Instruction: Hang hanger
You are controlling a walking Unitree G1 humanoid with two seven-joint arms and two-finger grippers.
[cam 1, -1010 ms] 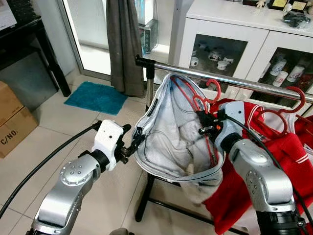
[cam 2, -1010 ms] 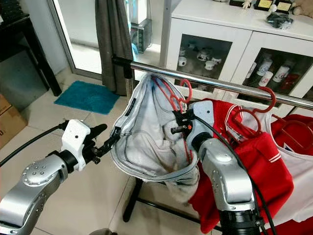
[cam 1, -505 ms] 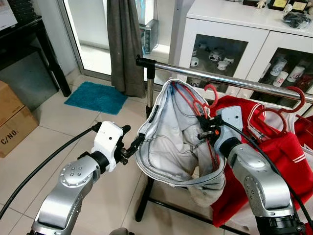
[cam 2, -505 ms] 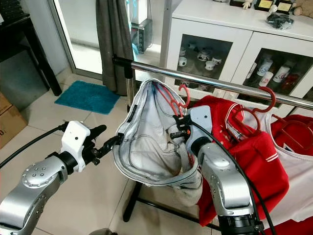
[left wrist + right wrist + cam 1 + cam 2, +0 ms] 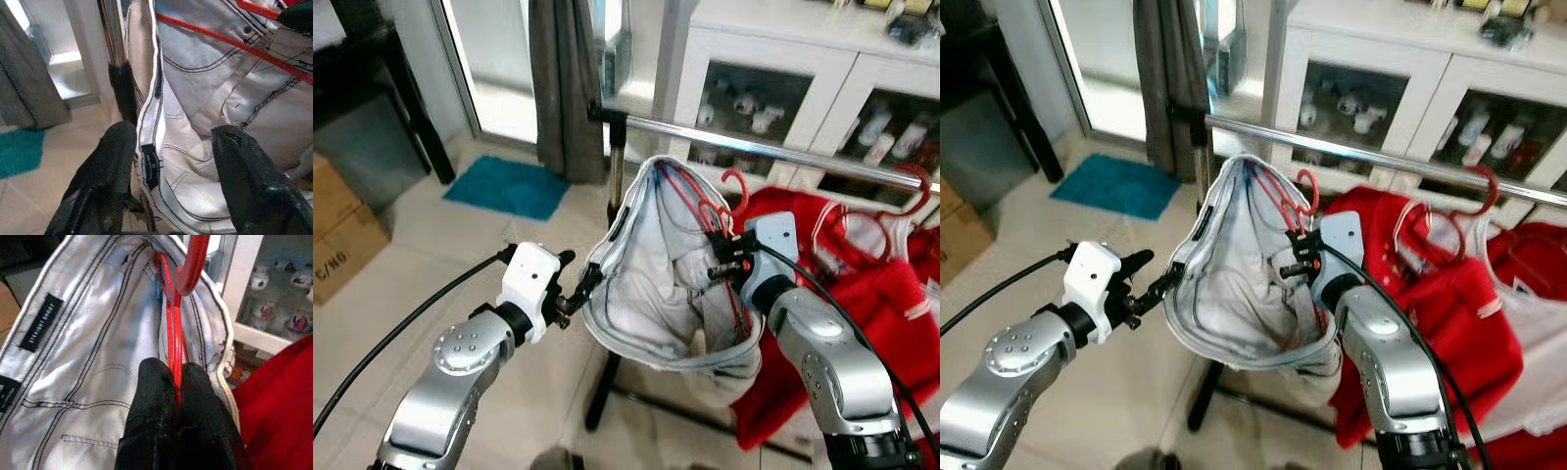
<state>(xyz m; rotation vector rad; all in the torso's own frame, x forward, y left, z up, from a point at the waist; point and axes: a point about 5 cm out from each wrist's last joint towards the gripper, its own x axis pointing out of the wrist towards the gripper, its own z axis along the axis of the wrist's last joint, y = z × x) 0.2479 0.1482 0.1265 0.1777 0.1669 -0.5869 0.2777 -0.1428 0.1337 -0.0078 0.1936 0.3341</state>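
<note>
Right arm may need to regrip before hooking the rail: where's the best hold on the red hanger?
Judging by its pose, keep to the wire neck just below the hook of the red hanger, where the right gripper pinches it now, coming from the side. That leaves the open hook free to pass over the rail.

Room behind the rack
White cabinet (image 5: 773, 59) holds mugs; teal mat (image 5: 506, 186), grey curtain (image 5: 566, 88), cardboard box (image 5: 342, 235) nearby.

Both arms were silver metal with rounded, jointed segments; the left elbow housing showed a ring of small screws. Each wrist ended in a pale block carrying a claw, the left claw (image 5: 579, 291) and the right claw (image 5: 719, 257), each with two long black fingers (image 5: 105, 183). A black cable trailed from each wrist.
</note>
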